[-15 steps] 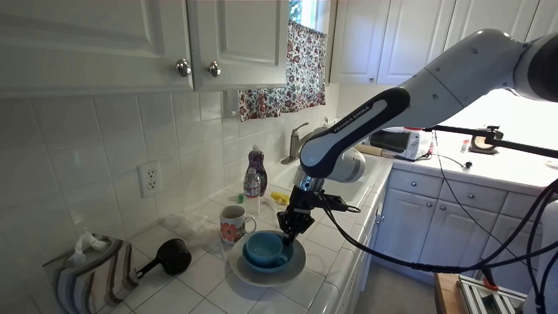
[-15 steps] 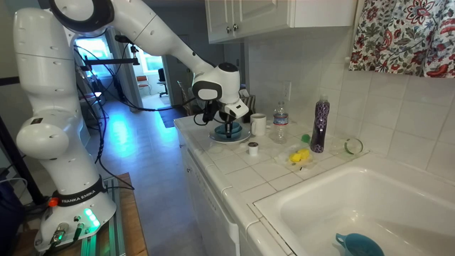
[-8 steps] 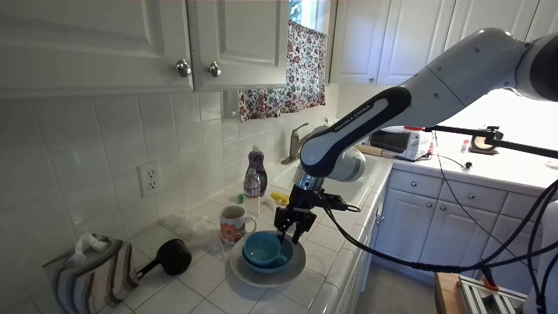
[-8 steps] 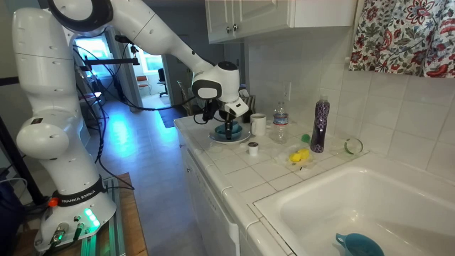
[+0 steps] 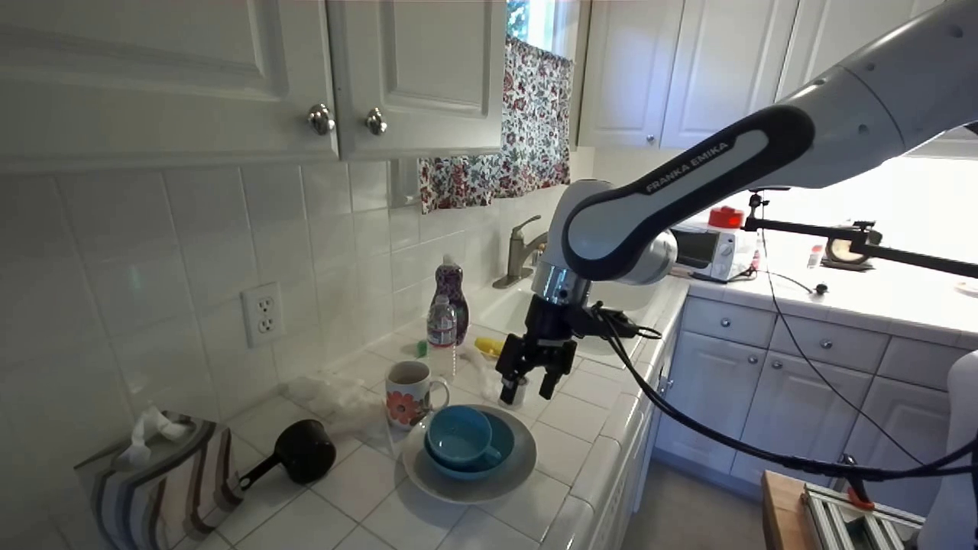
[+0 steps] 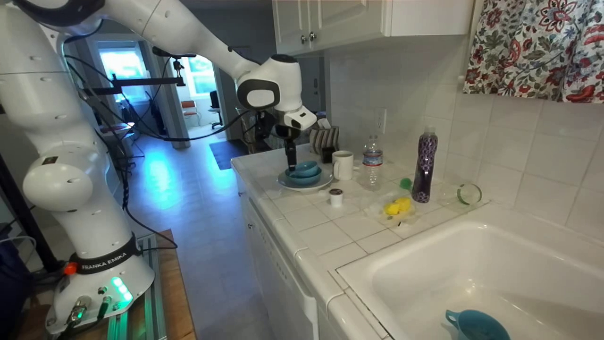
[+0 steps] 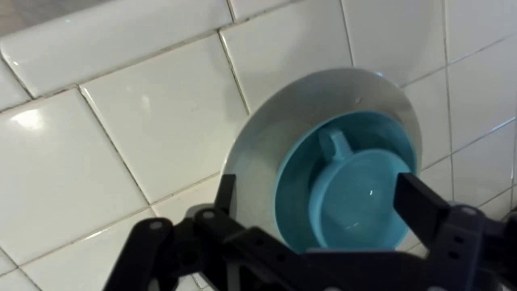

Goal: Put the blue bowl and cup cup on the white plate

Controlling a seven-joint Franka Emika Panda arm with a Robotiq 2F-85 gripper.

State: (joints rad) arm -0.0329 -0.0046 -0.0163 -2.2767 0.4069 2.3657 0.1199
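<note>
The white plate (image 5: 489, 490) lies on the tiled counter, and the blue bowl (image 5: 503, 439) rests on it. Inside the bowl sits the blue cup (image 5: 457, 437), leaning somewhat, its handle over the bowl's inner side; the wrist view shows this cup (image 7: 359, 202) within the bowl (image 7: 291, 198). My gripper (image 5: 528, 395) hangs above the counter beside the plate, apart from the dishes. Its fingers (image 7: 418, 202) stand wide apart with nothing held between them. In an exterior view the gripper (image 6: 291, 168) overlaps the near side of the bowl and cup.
A flowered mug (image 5: 407, 397) stands close behind the plate, with a water bottle (image 5: 442, 332) and a purple bottle (image 6: 425, 167) further along. A small white pod (image 6: 336, 197) is near the plate. Another blue cup (image 6: 481, 326) lies in the sink (image 6: 424, 264). A black pot (image 5: 304, 451) is nearby.
My gripper has opened and let go at the cup's handle side. It has risen and drawn back from the plate. Cup and bowl stay on the plate.
</note>
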